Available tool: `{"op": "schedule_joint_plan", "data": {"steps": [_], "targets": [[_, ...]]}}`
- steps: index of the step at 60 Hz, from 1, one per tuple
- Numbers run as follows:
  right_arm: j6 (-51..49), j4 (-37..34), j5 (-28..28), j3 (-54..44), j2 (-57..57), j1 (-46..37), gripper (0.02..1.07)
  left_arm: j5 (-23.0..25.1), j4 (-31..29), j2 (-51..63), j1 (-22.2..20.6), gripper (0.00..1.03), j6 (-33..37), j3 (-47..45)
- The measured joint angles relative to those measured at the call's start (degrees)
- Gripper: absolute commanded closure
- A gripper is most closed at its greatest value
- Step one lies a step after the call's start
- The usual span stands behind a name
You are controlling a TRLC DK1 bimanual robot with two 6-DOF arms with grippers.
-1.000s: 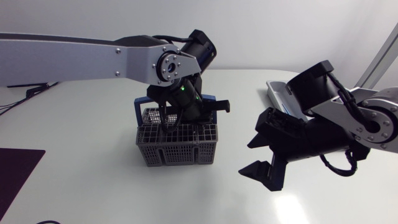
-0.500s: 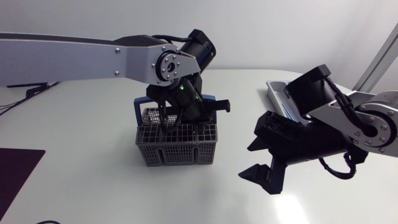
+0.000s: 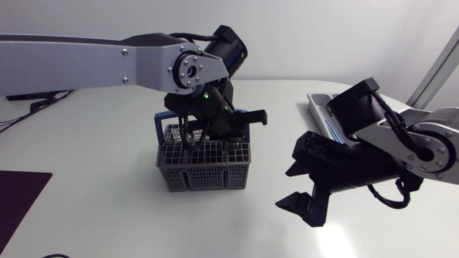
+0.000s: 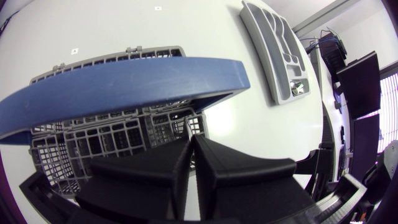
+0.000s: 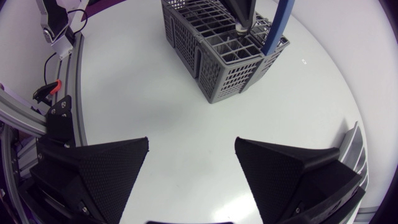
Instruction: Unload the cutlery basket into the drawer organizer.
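The grey cutlery basket [image 3: 204, 172] with its blue handle [image 4: 124, 87] stands mid-table. My left gripper [image 3: 195, 140] reaches down into the basket's front right compartments, in front of the handle. In the left wrist view its fingers [image 4: 189, 144] press together, shut; whether anything thin is pinched between them is hidden. The right wrist view shows the same fingertips [image 5: 240, 23] dipping into the basket [image 5: 224, 68]. My right gripper [image 3: 292, 188] hovers to the basket's right, fingers wide open and empty [image 5: 191, 146]. The grey drawer organizer [image 3: 319, 107] lies at the back right, partly behind my right arm.
A dark purple mat [image 3: 18, 197] lies at the table's left front edge. The organizer [image 4: 277, 50] holds a small shiny item in one compartment. Bare white tabletop [image 3: 143, 222] stretches in front of the basket.
My left arm has risen and shifted slightly over the basket, its fingers staying shut. The right gripper has barely drifted and stays open.
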Motion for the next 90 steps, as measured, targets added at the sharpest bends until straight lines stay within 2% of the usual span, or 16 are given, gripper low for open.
{"op": "schedule_joint_plan", "data": {"steps": [41,68,90], "targets": [[1.33,0.00,0.48,-0.79,-1.51,2.14,0.07,0.66,0.31,-12.50,0.00,0.96,0.02,-3.34],[2.80,-0.42,0.68,-0.81,-5.86,3.17,0.07,2.23,2.38,-26.45,0.00,0.96,0.02,-7.74],[3.04,-1.77,0.66,-0.76,-12.20,3.26,0.08,4.28,-4.59,-32.72,-0.24,0.96,3.28,-9.42]]}}
